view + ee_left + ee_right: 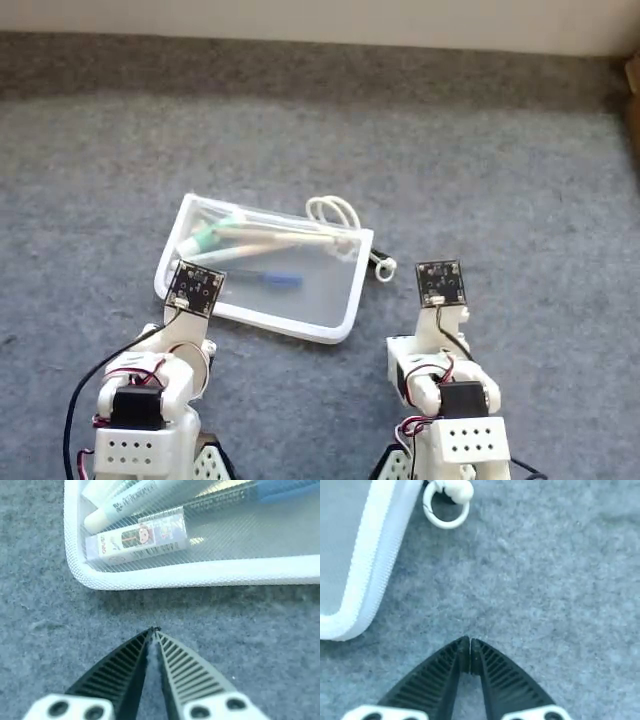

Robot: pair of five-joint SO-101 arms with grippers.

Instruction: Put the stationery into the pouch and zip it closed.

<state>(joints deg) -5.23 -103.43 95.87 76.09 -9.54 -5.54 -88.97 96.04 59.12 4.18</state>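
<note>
- Pouch, clear mesh with a white rim, lies flat on the grey table just left of centre in the high view, slanting down toward the right
- Stationery sits inside it: a pale green-tipped pen along the upper side and a blue pen below it
- White cord loop lies at the pouch's upper right corner, and a zip ring lies just beside its right end
- Left gripper, tips pressed together and holding nothing, hangs over bare table just beside the pouch's lower left rim
- Right gripper, likewise closed and empty, sits right of the pouch near the ring, touching neither
</note>
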